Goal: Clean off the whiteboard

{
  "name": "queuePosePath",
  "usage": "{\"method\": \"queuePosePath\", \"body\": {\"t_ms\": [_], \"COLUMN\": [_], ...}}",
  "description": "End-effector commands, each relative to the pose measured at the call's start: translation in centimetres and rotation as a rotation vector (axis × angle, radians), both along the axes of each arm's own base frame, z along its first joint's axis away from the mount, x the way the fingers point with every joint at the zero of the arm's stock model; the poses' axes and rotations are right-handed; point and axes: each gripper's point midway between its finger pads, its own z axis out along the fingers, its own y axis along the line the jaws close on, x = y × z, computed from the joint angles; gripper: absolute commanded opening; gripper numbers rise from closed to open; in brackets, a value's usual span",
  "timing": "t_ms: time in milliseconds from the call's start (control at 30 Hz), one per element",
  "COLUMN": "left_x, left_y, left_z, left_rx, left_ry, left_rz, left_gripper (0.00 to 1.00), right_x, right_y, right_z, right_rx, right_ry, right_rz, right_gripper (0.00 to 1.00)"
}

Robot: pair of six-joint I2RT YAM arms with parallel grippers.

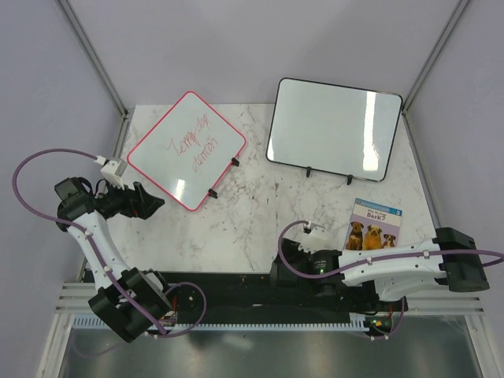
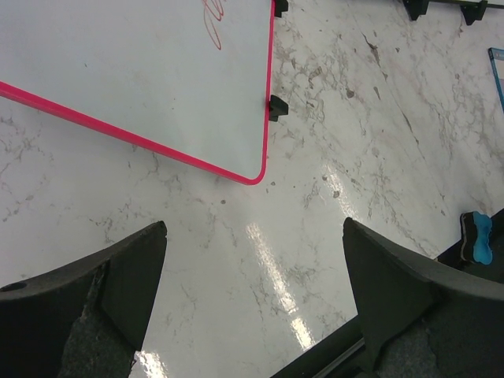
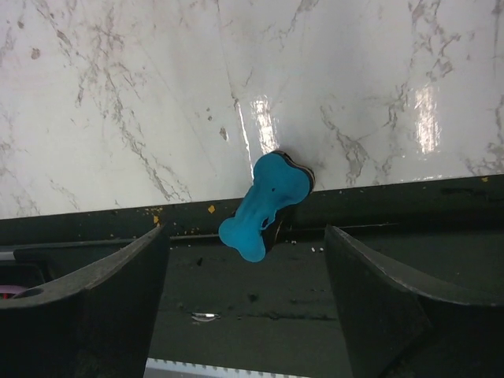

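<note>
The whiteboard (image 1: 187,150) has a pink frame and red handwriting and lies flat at the back left; its corner and a black clip show in the left wrist view (image 2: 157,79). My left gripper (image 1: 153,202) (image 2: 253,228) is open and empty over bare marble, just short of the board's near corner. A blue bone-shaped eraser (image 3: 266,205) lies half over the table's near edge; it also shows in the left wrist view (image 2: 477,237). My right gripper (image 1: 282,260) (image 3: 246,232) is open, its fingertips on either side of the eraser's near end, not closed on it.
A larger black-framed whiteboard (image 1: 335,130) leans at the back right. A blue book with dogs on its cover (image 1: 376,224) lies at the right. A black base rail (image 3: 260,299) runs along the table's near edge.
</note>
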Motion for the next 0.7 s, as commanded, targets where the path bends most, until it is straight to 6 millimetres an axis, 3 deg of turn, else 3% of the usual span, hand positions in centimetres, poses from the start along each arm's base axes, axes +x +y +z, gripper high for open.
{"method": "queuePosePath", "body": {"t_ms": [0, 100, 667], "left_x": [-0.1, -0.1, -0.5], "left_y": [-0.7, -0.7, -0.6], "left_z": [0.8, 0.8, 0.5], "left_rx": [0.003, 0.007, 0.037], "left_ry": [-0.049, -0.050, -0.039], "left_rz": [-0.045, -0.043, -0.027], "left_gripper": [1.00, 1.00, 0.99], "right_x": [-0.8, -0.9, 1.5], "right_y": [1.7, 1.5, 2.9], "right_z": [-2.4, -3.8, -6.4], "right_rx": [0.076, 0.088, 0.056], "right_ry": [0.091, 0.118, 0.109], "right_rz": [-0.029, -0.037, -0.022], "right_gripper": [0.86, 0.82, 0.73]}}
